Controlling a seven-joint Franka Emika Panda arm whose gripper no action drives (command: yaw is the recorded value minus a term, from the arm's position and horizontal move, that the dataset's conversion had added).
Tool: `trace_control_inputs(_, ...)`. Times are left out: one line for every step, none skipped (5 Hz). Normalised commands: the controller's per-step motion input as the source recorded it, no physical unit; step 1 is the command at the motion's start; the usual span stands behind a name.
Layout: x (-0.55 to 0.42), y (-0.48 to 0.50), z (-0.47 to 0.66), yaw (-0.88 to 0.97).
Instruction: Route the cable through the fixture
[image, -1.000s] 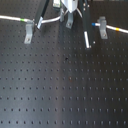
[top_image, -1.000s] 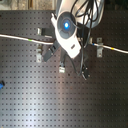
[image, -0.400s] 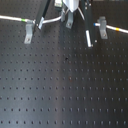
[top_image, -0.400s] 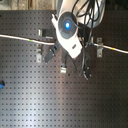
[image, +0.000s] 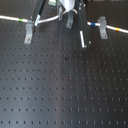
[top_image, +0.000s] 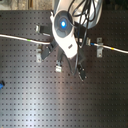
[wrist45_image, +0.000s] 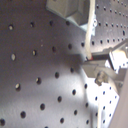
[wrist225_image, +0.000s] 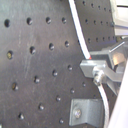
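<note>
The cable (image: 49, 20) is a thin white cord across the far side of the black hole board. From the first exterior view's left it carries a green band, passes a grey fixture (image: 30, 33) and rises to my gripper (image: 74, 21). Beyond the gripper it has a blue band, crosses a second fixture (image: 103, 27) and shows a yellow band. In the second exterior view the arm covers the cable (top_image: 20, 38) between the fixtures (top_image: 39, 53) (top_image: 99, 47). Both wrist views show the cable (wrist225_image: 80, 35) at a metal fingertip (wrist225_image: 97, 62), held just above the board.
The black board (image: 60, 90) with its grid of holes fills the near side. A grey bracket (wrist45_image: 65, 10) sits close to the cable in the first wrist view, another bracket (wrist225_image: 87, 112) in the second. A small blue thing (top_image: 1, 85) lies at the second exterior view's left edge.
</note>
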Motion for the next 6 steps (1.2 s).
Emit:
trace_control_inputs(0.163, -0.231, 0.00, -0.21)
trace_control_inputs(0.132, -0.177, 0.00, -0.26)
trace_control_inputs(0.027, -0.070, 0.01, -0.09)
trace_control_inputs(-0.137, -0.159, 0.10, 0.00)
trace_control_inputs(-0.350, -0.130, 0.01, 0.05)
trace_control_inputs(-0.248, -0.025, -0.04, 0.07)
